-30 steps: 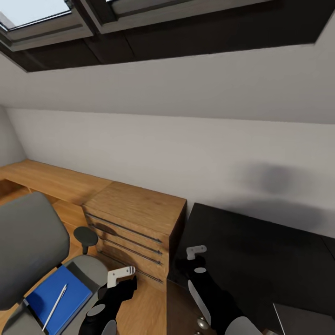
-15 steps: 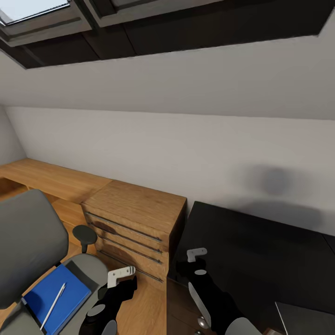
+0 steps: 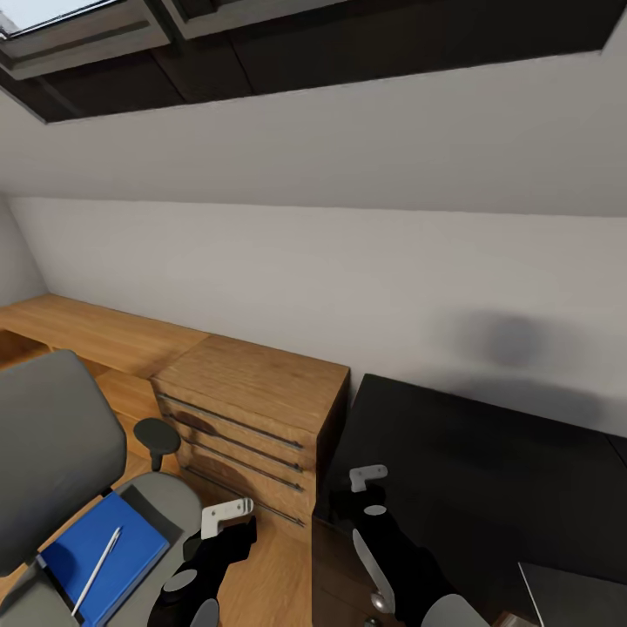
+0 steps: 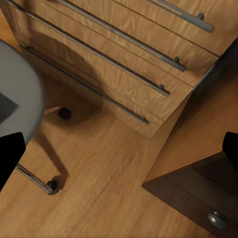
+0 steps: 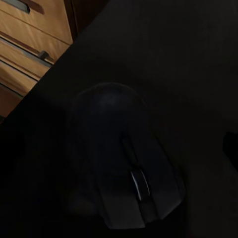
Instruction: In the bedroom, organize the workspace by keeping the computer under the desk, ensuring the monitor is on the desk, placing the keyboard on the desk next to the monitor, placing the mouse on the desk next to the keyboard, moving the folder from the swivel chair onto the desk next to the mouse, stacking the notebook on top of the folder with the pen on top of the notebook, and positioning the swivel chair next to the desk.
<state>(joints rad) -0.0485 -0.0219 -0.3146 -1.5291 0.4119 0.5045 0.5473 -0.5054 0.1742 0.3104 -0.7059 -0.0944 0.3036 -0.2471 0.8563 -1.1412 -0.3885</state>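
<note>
The grey swivel chair (image 3: 52,453) stands at the lower left, its seat (image 4: 22,89) and casters also in the left wrist view. On the seat lies the blue folder (image 3: 100,549) with a thin pale pen (image 3: 96,570) on top. My left gripper (image 3: 228,515) hangs open and empty (image 4: 119,153) over the floor between the chair and the black desk (image 3: 479,470). My right gripper (image 3: 367,475) is open just above the desk's left end, and the black mouse (image 5: 124,158) lies on the desktop right under it.
A light wooden drawer cabinet (image 3: 248,405) stands between chair and desk, against the grey sloped wall; its bar handles (image 4: 124,54) are near my left gripper. A desk drawer knob (image 4: 216,218) shows. A grey flat corner (image 3: 575,601) lies on the desk at the far lower right.
The whole head view has shifted slightly, so the camera moved. Both grippers keep their place in the picture, and the folder and pen still lie on the chair.
</note>
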